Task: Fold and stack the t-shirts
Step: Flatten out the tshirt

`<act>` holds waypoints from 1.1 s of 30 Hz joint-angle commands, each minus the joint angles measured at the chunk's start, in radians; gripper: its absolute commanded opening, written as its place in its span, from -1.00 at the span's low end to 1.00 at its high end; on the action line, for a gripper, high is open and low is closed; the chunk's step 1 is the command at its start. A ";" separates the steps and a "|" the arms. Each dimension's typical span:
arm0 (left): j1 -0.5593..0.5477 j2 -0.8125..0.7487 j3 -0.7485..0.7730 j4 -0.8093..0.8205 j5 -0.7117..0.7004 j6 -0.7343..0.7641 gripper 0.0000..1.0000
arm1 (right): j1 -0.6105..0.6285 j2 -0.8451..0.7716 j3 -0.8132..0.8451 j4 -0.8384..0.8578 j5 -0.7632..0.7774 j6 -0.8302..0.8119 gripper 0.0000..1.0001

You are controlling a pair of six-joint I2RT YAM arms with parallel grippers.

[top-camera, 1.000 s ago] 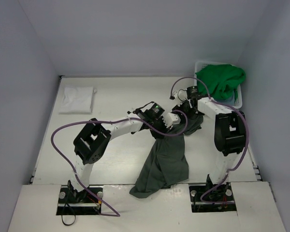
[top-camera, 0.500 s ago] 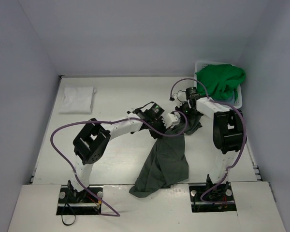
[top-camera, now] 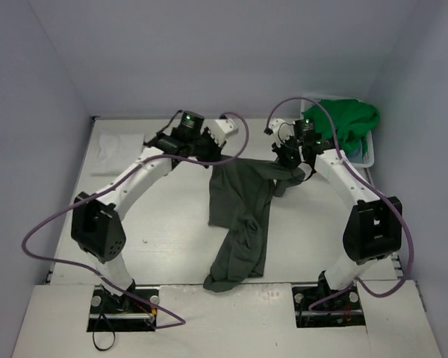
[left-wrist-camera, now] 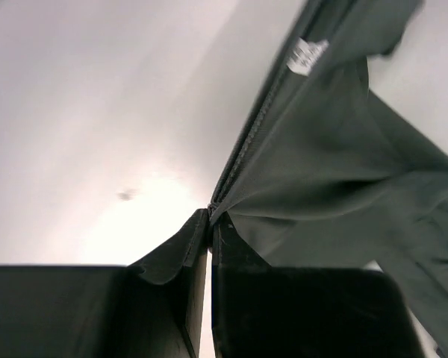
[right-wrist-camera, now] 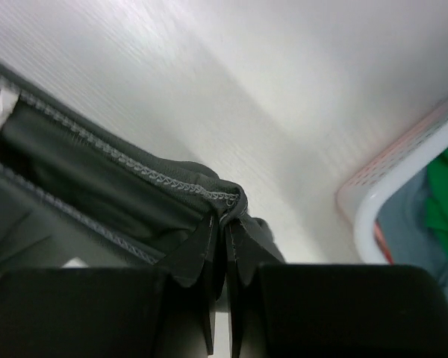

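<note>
The dark grey cloth t-shirt (top-camera: 240,216) is suspended by its upper edge between the two arms. That edge is drawn roughly level above the middle of the white bench (top-camera: 157,231). The body hangs down and trails onto the bench toward the near edge, its lowest fold lying between the arm bases. A white tag (left-wrist-camera: 308,56) shows on the cloth in the left wrist view. The left jaws are fully closed, pinching the ribbed edge at the shirt's left end. The right jaws are likewise fully closed, clamped on a bunched, stitched hem at its right end. A folded white t-shirt (top-camera: 119,153) lies flat at the far left of the bench, well apart from the grey one. A bright green t-shirt (top-camera: 342,123) is heaped in the white perforated plastic basket (top-camera: 369,155) at the far right, near the right jaws, and overhangs its rim. Blue-grey cloth (right-wrist-camera: 407,227) shows inside the basket beside the green.
</note>
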 commanded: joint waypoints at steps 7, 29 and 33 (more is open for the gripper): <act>0.130 -0.248 0.177 -0.108 0.054 0.023 -1.00 | 0.022 -0.255 0.088 -0.077 0.020 0.039 -1.00; 0.342 -0.715 0.402 -0.238 0.285 -0.103 -1.00 | -0.010 -0.865 0.039 -0.088 -0.112 0.059 -1.00; 0.360 -0.755 0.318 -0.220 0.331 -0.156 -1.00 | -0.012 -0.858 -0.021 -0.091 -0.139 0.087 -1.00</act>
